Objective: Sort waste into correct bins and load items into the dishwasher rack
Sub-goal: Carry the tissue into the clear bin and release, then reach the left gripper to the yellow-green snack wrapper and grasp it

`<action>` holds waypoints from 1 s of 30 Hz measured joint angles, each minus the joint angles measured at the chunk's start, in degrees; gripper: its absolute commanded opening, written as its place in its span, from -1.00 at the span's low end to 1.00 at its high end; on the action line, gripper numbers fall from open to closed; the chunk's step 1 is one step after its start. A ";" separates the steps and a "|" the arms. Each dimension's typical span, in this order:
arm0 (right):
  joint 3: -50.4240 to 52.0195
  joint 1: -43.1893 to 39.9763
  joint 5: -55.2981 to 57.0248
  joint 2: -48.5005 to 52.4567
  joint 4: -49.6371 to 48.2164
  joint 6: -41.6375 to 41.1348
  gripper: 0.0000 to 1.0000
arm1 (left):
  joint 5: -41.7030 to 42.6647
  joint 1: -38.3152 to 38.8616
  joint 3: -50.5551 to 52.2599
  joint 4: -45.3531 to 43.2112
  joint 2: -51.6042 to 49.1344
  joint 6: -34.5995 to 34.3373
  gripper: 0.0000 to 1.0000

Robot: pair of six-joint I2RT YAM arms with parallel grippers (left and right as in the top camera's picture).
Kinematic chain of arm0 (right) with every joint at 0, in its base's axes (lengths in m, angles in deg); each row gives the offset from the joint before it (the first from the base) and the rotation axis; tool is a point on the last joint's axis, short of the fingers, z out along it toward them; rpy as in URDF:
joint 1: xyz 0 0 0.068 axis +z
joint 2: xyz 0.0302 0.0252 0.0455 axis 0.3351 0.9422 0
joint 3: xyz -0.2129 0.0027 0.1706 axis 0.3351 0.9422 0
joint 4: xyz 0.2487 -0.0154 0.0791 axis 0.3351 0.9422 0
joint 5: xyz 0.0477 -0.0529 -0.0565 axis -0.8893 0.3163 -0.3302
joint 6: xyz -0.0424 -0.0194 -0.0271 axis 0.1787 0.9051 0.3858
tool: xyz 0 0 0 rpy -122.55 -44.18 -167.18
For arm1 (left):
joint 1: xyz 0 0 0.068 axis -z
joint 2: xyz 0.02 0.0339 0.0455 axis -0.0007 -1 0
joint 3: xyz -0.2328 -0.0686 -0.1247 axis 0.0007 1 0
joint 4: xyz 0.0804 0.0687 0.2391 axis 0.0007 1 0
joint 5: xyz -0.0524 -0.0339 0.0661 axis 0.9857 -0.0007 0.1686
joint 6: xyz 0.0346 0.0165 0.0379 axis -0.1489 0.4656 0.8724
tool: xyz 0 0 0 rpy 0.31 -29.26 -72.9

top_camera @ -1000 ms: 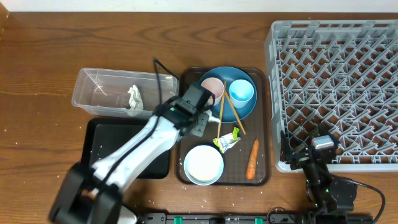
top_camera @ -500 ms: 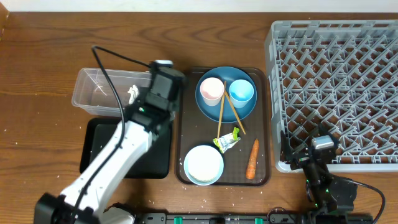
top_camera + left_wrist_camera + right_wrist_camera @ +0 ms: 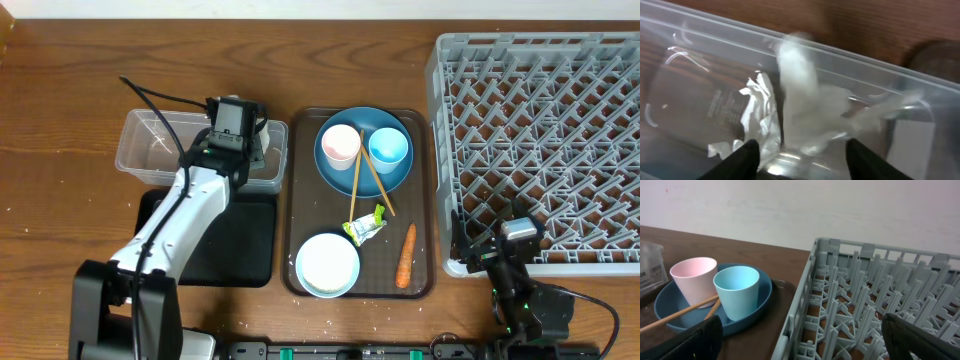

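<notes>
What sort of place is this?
Probably a lab mock-up of a kitchen clean-up station: a grey dishwasher rack, a brown tray of dishes and a clear waste tub on a wooden table.

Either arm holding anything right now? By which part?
Nothing held, as far as shows. The left gripper has its jaws apart over the clear tub; the blurred white tissue between them looks loose. The right gripper is open and empty.

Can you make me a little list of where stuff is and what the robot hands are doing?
Left gripper: open, over the clear tub
Inside tub: crumpled tissue
Blue plate: pink cup, blue cup, chopsticks on it
Brown tray: plate, bowl, wrapper, carrot
Rack: nothing loaded yet
Right gripper: open, near rack corner
</notes>
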 measured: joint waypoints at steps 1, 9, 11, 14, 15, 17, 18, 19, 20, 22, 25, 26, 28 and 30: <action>0.00 0.00 0.00 0.00 -0.02 0.00 0.99 | 0.17 0.04 0.00 0.20 0.50 -0.02 0.19; 0.00 0.00 0.02 0.00 -0.02 0.00 0.98 | 6.27 1.84 0.00 7.91 12.76 0.00 0.18; 0.00 0.00 0.02 0.00 -0.02 0.00 0.98 | 9.44 3.54 0.00 11.10 15.43 -0.04 0.17; 0.00 0.00 0.02 0.00 -0.04 0.00 0.99 | 13.88 7.21 0.00 15.61 17.49 -0.02 0.18; 0.00 0.00 0.00 0.00 -0.02 0.00 0.99 | 14.99 8.72 0.00 17.11 17.57 0.00 0.18; 0.00 0.00 0.00 0.00 -0.02 0.00 0.98 | 16.46 11.76 0.00 19.65 17.38 -0.02 0.18; 0.00 0.00 0.02 0.00 -0.02 0.00 0.99 | 16.85 13.40 0.00 20.74 17.18 0.00 0.17; 0.00 0.00 0.02 0.00 -0.02 0.00 0.99 | 17.42 15.08 0.00 21.55 16.96 -0.02 0.17; 0.00 0.00 0.02 0.00 -0.02 0.00 0.98 | 17.75 16.87 0.00 22.12 16.74 -0.02 0.18; 0.00 0.00 0.02 0.00 0.00 0.00 0.98 | 18.18 20.37 0.00 22.60 16.28 -0.02 0.16; 0.00 0.00 0.02 0.00 -0.02 0.00 0.98 | 18.49 25.99 0.00 22.47 15.61 -0.09 0.15; 0.00 0.00 0.02 0.00 0.00 0.00 0.98 | 18.56 28.02 0.00 22.40 15.41 -0.17 0.08; 0.00 0.00 0.02 0.00 0.00 0.00 0.99 | 18.82 31.36 0.00 21.81 14.93 -0.46 0.07; 0.00 0.00 0.02 0.00 0.00 0.00 0.98 | 18.93 33.90 0.00 20.74 14.40 -0.55 0.06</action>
